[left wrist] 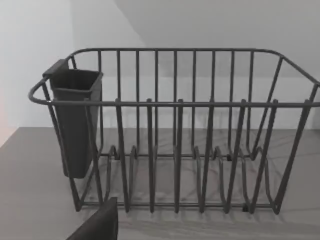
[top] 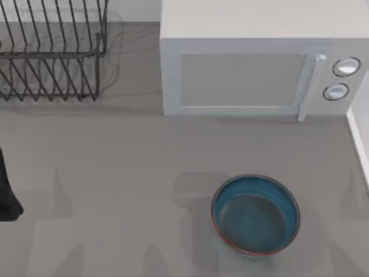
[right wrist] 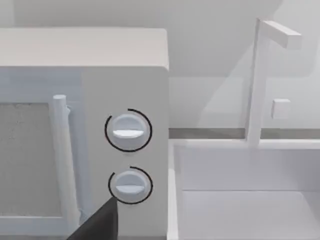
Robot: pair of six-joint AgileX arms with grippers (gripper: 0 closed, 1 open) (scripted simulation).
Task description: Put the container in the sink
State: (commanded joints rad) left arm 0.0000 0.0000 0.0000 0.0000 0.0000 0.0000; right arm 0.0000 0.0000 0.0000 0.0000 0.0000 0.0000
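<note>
The bowl (top: pixel 255 214) sits upright on the gray desk (top: pixel 115 161). It is round and deep. Its inside is shiny blue, darker toward the bottom. A thin reddish-brown rim runs all the way around its top edge. It casts a soft shadow on the desk beside it. Nothing is touching it.

The bowl is in front of the white microwave (top: pixel 253 75), well apart from it, below the door handle side. The microwave is much bigger than the bowl. Its door is closed, and it has a tall handle (top: pixel 311 86) and two round knobs (top: pixel 345 67) next to the handle. In the right wrist view the same two knobs (right wrist: pixel 128 130) show close up, one above the other.

A white sink (right wrist: pixel 245 195) lies just beside the microwave, on the knob side. A white faucet (right wrist: pixel 260 80) stands at the back of the sink.

A dark wire dish rack (top: pixel 52 52) stands on the other side of the microwave, far from the bowl. In the left wrist view the dish rack (left wrist: pixel 175 130) has a dark cup (left wrist: pixel 75 120) hanging on one end.

A dark part of the left arm (top: pixel 7 190) shows at the left edge of the desk, far from the bowl. I cannot tell if either end effector is wide or narrow.
</note>
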